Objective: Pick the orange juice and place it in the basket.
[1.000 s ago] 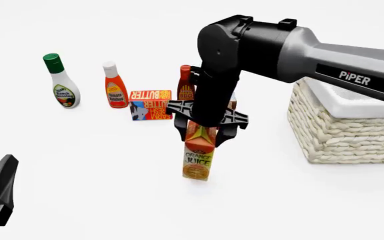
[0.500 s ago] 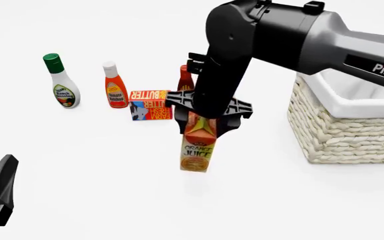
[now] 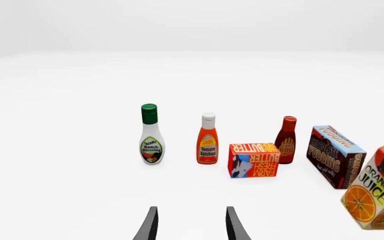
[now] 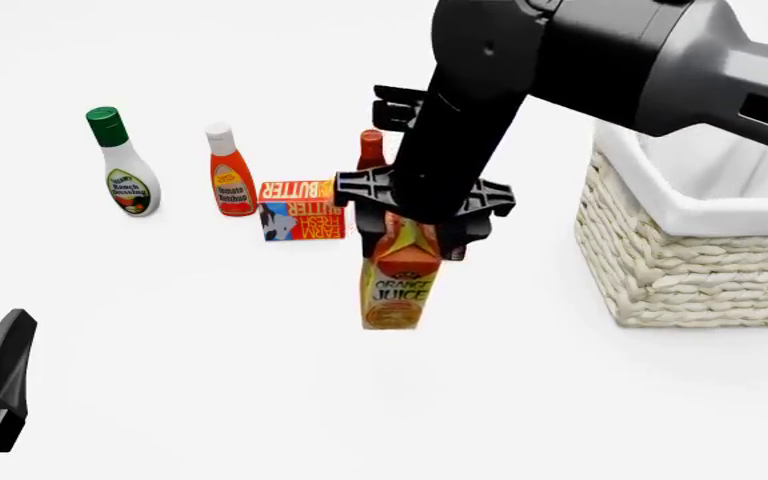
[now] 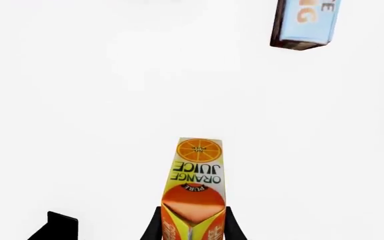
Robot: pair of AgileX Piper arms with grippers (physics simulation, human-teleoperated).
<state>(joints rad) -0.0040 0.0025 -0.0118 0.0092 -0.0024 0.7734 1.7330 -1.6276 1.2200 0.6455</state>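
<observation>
- left wrist: left gripper (image 3: pixel 188 225) has its fingers apart with nothing between them, parked out of the way; orange juice (image 3: pixel 377 192) hangs tilted near the pudding box (image 3: pixel 335 156)
- front: right gripper (image 4: pixel 422 222) pinches the carton's gable so it hangs clear of the table; basket (image 4: pixel 704 265) waits toward the table's right edge
- right wrist: fingers (image 5: pixel 153 227) clamp both sides of the gable; looks secure enough for the carry

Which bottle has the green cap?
The ranch dressing bottle, white and farthest left in the front view. The tomato bottle has a white cap; the dark one a red.
</observation>
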